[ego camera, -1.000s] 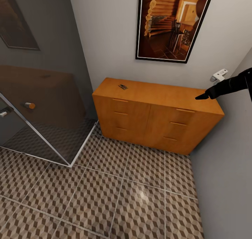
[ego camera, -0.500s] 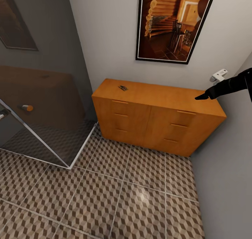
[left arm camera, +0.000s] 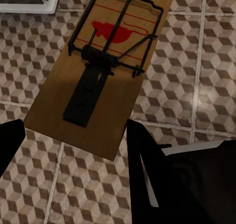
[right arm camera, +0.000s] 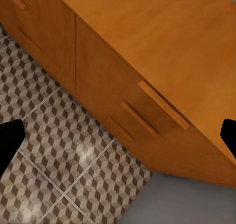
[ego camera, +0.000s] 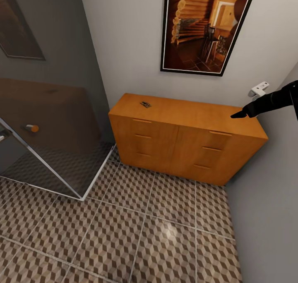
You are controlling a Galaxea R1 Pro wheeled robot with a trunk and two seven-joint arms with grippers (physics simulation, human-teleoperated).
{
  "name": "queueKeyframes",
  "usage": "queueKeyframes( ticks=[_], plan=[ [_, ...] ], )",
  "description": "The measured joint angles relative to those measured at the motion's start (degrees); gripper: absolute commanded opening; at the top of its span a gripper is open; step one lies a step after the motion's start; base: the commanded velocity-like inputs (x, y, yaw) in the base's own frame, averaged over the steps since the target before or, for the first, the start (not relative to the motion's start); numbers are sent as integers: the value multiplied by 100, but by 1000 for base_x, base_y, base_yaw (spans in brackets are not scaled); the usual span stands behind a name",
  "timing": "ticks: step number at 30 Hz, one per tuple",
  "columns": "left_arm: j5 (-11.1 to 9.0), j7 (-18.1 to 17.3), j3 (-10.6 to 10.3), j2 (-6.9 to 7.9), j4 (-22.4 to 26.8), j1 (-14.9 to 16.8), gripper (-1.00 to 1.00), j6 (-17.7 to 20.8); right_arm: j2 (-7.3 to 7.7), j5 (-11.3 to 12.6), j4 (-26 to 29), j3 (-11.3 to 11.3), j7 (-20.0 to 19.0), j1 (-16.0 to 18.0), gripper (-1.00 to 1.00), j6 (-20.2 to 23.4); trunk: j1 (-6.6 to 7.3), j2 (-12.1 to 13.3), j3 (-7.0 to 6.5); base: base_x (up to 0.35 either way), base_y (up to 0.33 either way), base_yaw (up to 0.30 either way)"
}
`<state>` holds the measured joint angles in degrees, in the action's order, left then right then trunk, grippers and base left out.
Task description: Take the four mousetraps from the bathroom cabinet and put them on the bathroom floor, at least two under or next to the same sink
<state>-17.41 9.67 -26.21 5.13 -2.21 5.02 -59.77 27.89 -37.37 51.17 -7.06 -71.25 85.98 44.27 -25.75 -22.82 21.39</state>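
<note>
Since a second ago the whole view has slid slightly; nothing itself moves. Left claw (left arm camera: 73,150) grips a mousetrap (left arm camera: 98,71) above the bathroom floor (ego camera: 165,233). Right claw (right arm camera: 118,135) hangs spread over the cabinet (ego camera: 186,146); another trap (ego camera: 145,104) lies on top. Next: lower, release near sink.

Cabinet (ego camera: 182,128) was orange wood. Bathroom floor (ego camera: 136,233) showed a brown, beige and white cube pattern with pale grout. Mousetrap (left arm camera: 98,71) was a tan board with black wire and red print. Fingers (left arm camera: 147,175) were black. Wall (ego camera: 128,39) was pale grey.
</note>
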Motion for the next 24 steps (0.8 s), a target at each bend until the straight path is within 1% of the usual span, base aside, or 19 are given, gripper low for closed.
queueKeyframes(
  ticks=[8,17,24],
  plan=[
    [-1,0,0,0,0,0,-100,0,0,-5,0,-1,0,0,100,0,1,0,0,18,0,0],
    [0,0,0,0,0,0,-100,0,-3,-4,-10,-1,0,0,100,0,2,0,0,175,0,0],
    [0,0,0,0,0,0,-100,0,-2,-8,-17,-1,3,-7,100,0,0,0,0,71,0,0]
  ],
)
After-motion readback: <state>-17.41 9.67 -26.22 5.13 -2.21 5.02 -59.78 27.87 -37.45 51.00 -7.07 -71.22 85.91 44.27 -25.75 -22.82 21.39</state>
